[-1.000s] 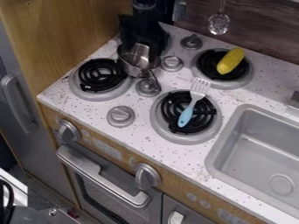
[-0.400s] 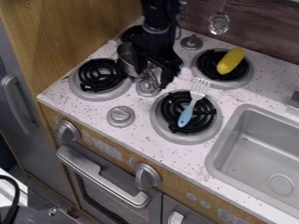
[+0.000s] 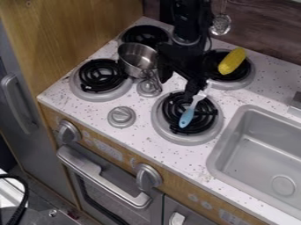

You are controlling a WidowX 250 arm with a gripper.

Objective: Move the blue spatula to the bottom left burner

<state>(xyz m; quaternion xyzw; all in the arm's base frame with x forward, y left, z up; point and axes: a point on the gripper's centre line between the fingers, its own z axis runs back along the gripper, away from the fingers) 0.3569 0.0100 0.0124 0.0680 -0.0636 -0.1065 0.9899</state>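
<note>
While the blue spatula (image 3: 187,117) aimed its handle at seven o'clock, long axis one-to-seven, it lay at five o'clock from the gripper (image 3: 178,88), fingers spread apart.

Blue-handled spatula (image 3: 187,117), slantwise, on front-right burner (image 3: 182,139)

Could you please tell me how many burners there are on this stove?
4: the bottom left burner; the top left burner, behind the pot; the top right burner, under the yellow toy; and the bottom right burner, under the blue spatula.
</note>
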